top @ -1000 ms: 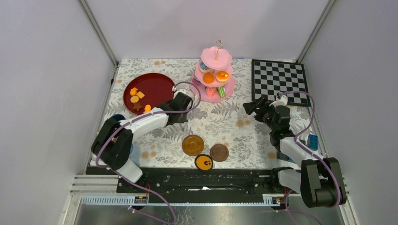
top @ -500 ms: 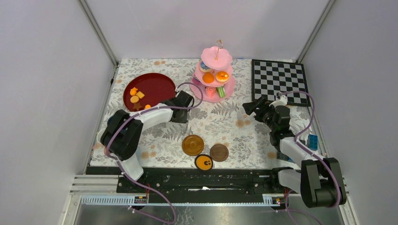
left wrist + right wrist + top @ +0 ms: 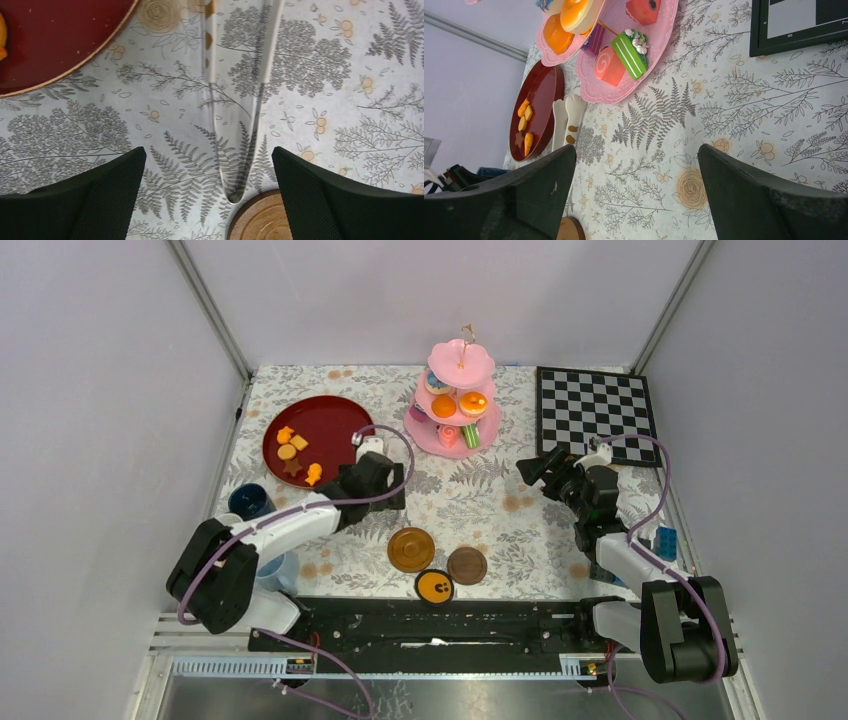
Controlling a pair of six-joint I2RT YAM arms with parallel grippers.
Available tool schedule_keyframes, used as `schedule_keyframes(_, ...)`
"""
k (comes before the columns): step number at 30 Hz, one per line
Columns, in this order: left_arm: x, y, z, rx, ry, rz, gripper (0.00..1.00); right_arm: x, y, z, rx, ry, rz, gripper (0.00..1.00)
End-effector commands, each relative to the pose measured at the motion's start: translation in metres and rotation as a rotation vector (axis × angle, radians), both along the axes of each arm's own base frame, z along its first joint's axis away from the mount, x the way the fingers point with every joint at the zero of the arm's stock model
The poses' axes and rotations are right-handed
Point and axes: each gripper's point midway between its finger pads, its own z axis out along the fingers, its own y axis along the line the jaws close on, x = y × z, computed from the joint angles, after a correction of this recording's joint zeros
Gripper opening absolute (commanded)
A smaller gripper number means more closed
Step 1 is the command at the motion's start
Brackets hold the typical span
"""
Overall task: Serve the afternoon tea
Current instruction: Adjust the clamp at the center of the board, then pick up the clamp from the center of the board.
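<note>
Fern-print tablecloth (image 3: 470,500). Saucers (image 3: 411,549), 6 o'clock. Left gripper (image 3: 207,150): jaws apart, straddling tongs (image 3: 211,45) lying flat. Right gripper (image 3: 634,155): jaws apart, empty. Plate (image 3: 335,420) with biscuits (image 3: 288,451), 10 o'clock. Cake stand (image 3: 475,365), 12 o'clock. Risk: slim tongs likely skid or twist if pinched off-centre.

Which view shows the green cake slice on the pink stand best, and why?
The right wrist view: the green cake slice appears large, layers and white topping plain, on the stand's bottom tier. The top external view shows it only as a small green speck. The left wrist view misses it.
</note>
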Motion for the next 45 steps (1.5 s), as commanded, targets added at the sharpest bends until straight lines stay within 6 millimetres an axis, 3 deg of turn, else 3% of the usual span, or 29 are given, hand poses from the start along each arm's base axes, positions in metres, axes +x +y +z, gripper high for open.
schedule_keyframes(1,0.012,-0.015,0.016,0.002,-0.223,0.022,0.99,0.002,0.001,0.008,0.011,-0.043,0.008,0.98)
schedule_keyframes(9,0.006,-0.009,-0.001,0.087,-0.455,0.091,0.98,0.001,0.001,0.010,0.014,-0.050,0.006,0.98)
schedule_keyframes(20,0.017,-0.029,-0.040,0.112,-0.461,0.023,0.88,0.002,0.001,0.005,0.014,-0.039,0.008,0.98)
schedule_keyframes(31,0.028,-0.036,-0.062,0.131,-0.432,0.008,0.62,0.002,0.001,0.004,0.014,-0.036,0.008,0.98)
schedule_keyframes(33,0.028,-0.036,-0.059,0.127,-0.433,0.010,0.57,0.002,0.001,0.004,0.015,-0.036,0.008,0.98)
schedule_keyframes(45,0.033,-0.041,-0.010,0.082,-0.416,0.010,0.51,0.002,0.001,0.004,0.017,-0.036,0.006,0.98)
